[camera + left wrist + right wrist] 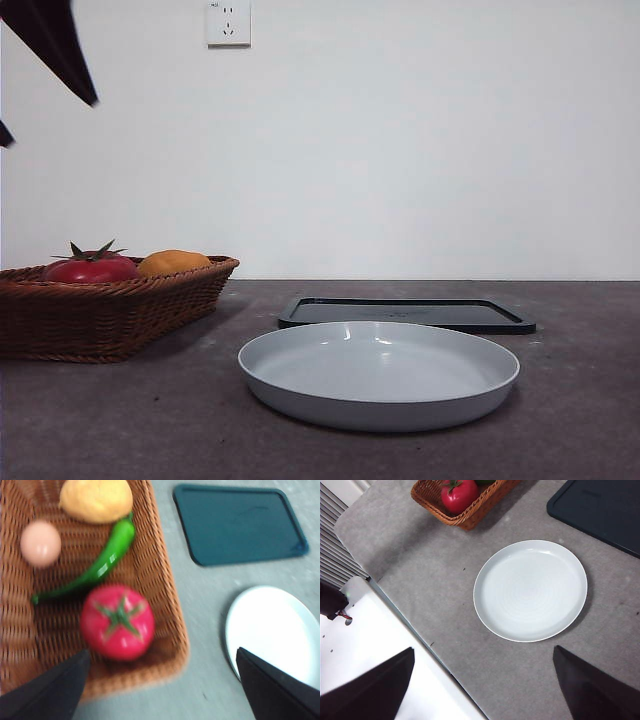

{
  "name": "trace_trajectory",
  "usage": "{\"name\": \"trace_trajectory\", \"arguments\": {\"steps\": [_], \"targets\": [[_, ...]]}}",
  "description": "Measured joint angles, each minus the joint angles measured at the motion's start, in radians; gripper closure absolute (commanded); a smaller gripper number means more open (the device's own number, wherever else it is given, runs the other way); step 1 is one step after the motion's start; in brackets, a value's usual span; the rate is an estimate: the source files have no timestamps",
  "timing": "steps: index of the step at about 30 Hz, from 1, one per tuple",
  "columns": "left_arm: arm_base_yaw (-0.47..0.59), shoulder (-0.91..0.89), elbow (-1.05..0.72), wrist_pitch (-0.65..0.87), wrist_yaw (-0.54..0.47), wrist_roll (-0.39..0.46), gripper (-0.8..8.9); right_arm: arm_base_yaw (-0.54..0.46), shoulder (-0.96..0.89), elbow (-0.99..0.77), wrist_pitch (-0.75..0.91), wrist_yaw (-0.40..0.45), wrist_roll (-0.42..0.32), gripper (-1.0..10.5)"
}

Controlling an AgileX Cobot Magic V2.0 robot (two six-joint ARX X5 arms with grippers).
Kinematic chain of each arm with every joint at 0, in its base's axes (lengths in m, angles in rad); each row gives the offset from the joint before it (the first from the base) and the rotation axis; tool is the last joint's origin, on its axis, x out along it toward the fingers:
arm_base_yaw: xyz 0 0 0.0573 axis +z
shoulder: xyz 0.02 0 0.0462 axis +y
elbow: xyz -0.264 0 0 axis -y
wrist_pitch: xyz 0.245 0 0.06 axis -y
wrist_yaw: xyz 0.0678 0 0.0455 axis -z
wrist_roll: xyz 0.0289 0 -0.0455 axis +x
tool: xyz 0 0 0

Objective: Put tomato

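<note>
**Line up over the tomato before you drop**

Your left gripper point(160, 680) hangs above the near end of the wicker basket point(165, 570), jaws spread wide and holding nothing. The tomato point(118, 621) sits in that end of the basket, close to the wall, just beside the green pepper point(102, 562) — and it lies off toward one jaw, not between the two. Shift until the fruit is centred, then come straight down; judging by the spacing, the basket wall and the pepper are what you could snag. Close gently on its widest part.

The tomato is round, so it has no real long axis. Its green calyx faces straight up.

The white plate point(380, 375) beside the basket looks the likely destination. Your right gripper point(480, 680) waits high over the table edge, also wide open and empty.
</note>
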Motion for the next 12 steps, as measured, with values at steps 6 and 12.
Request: {"name": "trace_trajectory", "arguments": {"steps": [6,12], "targets": [[0.000,0.131,0.000,0.072,-0.003,0.039,3.41,0.000,0.000,0.000,0.000,0.000,0.000,5.0],[-0.006,0.244,0.000,0.127,-0.055,0.075,3.40,0.000,0.000,0.000,0.000,0.000,0.000,5.0]]}}
